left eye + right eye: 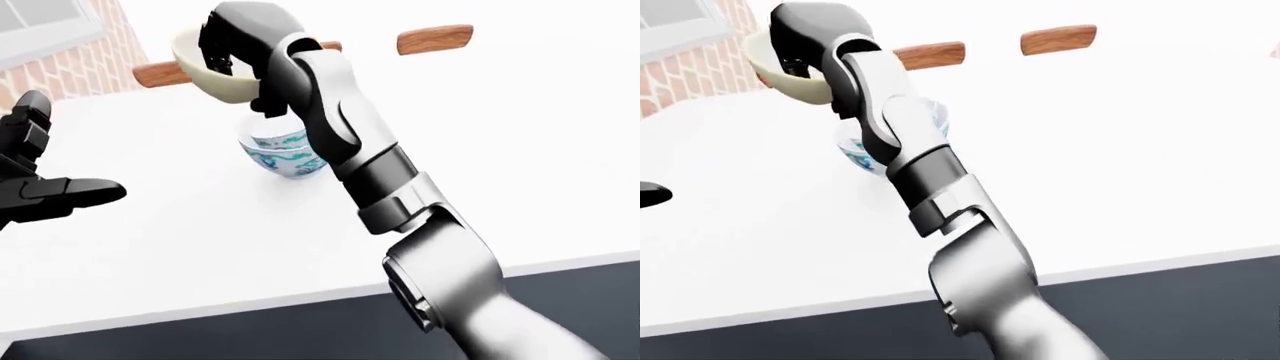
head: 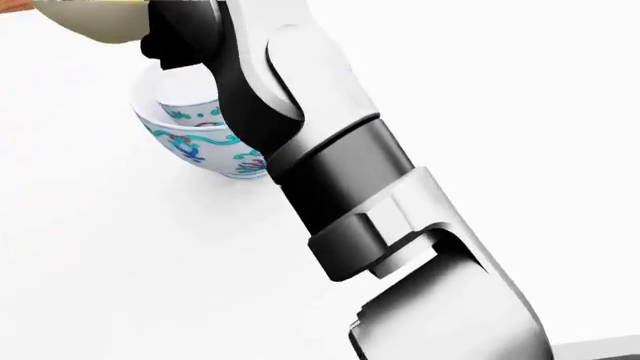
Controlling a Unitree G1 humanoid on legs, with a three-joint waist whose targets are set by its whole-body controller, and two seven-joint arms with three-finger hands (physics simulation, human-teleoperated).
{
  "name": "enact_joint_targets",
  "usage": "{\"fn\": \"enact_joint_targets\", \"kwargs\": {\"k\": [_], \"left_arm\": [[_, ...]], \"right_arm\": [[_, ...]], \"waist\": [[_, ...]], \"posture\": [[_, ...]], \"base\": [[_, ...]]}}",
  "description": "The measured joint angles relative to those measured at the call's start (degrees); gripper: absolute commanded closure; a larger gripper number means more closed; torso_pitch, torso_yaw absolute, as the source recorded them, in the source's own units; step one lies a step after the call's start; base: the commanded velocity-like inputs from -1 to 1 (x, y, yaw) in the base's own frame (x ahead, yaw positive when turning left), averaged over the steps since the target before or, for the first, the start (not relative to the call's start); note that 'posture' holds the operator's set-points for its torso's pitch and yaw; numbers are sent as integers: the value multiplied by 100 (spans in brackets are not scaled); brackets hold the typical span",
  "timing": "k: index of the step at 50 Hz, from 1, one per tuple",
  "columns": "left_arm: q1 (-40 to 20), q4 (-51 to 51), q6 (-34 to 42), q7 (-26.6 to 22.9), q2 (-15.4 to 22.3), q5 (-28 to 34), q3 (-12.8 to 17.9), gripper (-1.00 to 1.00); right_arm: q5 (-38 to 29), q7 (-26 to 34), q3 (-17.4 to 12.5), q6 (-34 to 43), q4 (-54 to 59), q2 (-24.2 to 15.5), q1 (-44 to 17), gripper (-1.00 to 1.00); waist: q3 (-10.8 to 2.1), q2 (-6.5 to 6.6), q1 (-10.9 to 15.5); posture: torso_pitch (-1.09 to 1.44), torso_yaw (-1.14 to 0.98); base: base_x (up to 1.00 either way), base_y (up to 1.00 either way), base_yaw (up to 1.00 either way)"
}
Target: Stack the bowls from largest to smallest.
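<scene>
Your left hand [image 1: 45,187] sits at left-eye view's left edge, fingers spread, holding nothing. Further right, your right hand [image 1: 228,45] has its fingers closed round the cream bowl [image 1: 205,75] — lifted just above the patterned bowls [image 1: 285,154], nested on the white table [image 1: 180,225], partly behind your arm.

Sim'd kitchen/dining spot: white table [image 1: 520,150], brick wall [image 1: 90,64], wooden chair backs [image 1: 1058,39].

Three bowls — two patterned bowls [image 1: 285,154] nested, one cream bowl [image 1: 215,75].
</scene>
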Motion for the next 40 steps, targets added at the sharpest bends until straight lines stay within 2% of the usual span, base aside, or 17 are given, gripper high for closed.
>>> {"fn": "enact_joint_targets", "kwargs": {"k": [8, 14, 22, 30, 40], "left_arm": [[-29, -125, 76, 98, -67, -41, -116, -100], [-106, -175, 135, 174, -97, -73, -204, -100], [-131, -170, 194, 257, 4, -229, -50, -100], [-132, -112, 243, 384, 249, -565, 164, -100], [4, -19, 92, 451, 325, -702, 180, -100]], "right_arm": [[-154, 490, -37, 32, -457, -275, 80, 100], [-247, 572, -93, -4, -318, -413, 64, 100], [-487, 691, -39, 57, -131, -488, 60, 100], [-857, 672, 48, -217, 252, -452, 67, 100], [-1241, 490, 45, -445, 701, -484, 69, 100]], "waist": [[-8, -10, -13], [-22, -19, -34], [-16, -7, -53], [-5, 20, -64], [5, 34, -57]], "posture": [[-24, 0], [-24, 0], [-24, 0], [-24, 0], [-24, 0]], "base": [[0, 0, 0], [0, 0, 0], [0, 0, 0], [0, 0, 0], [0, 0, 0]]}}
